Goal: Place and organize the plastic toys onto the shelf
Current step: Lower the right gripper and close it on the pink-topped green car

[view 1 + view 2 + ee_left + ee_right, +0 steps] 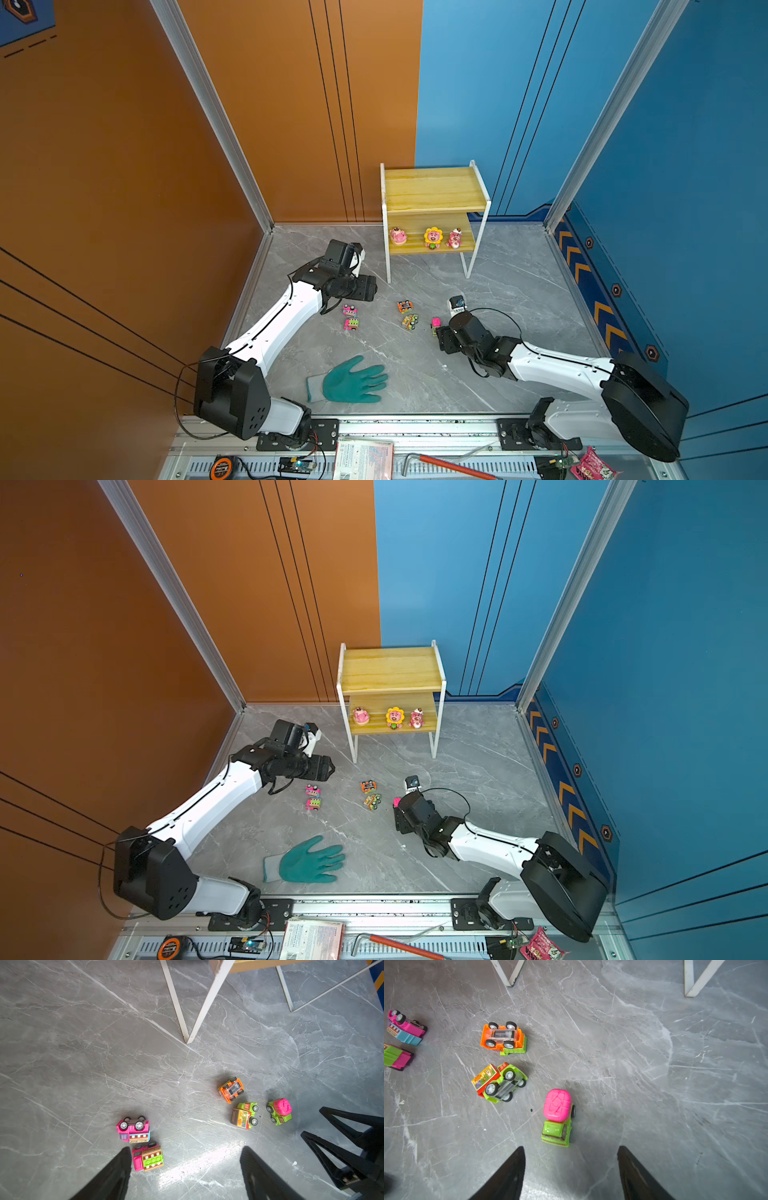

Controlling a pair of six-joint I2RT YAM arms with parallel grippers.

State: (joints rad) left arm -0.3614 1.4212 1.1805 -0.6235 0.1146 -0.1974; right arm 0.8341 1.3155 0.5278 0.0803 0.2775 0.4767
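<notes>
Two pink cars [133, 1129] lie on the desk [62, 1043] just ahead of the left jaws, a pink-topped green car [557, 1118] just ahead of the right jaws, and an orange car [502, 1036] and a green-red car [499, 1082] farther out. Both pairs of jaws are released and empty. Three pink bears [433, 237] stand on the lower board of the shelf [434, 189], well beyond both.

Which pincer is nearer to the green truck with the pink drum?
Right. The right pincer hangs close beside the green truck with the pink drum; the left pincer is farther, beside the pink-and-green truck.
</notes>
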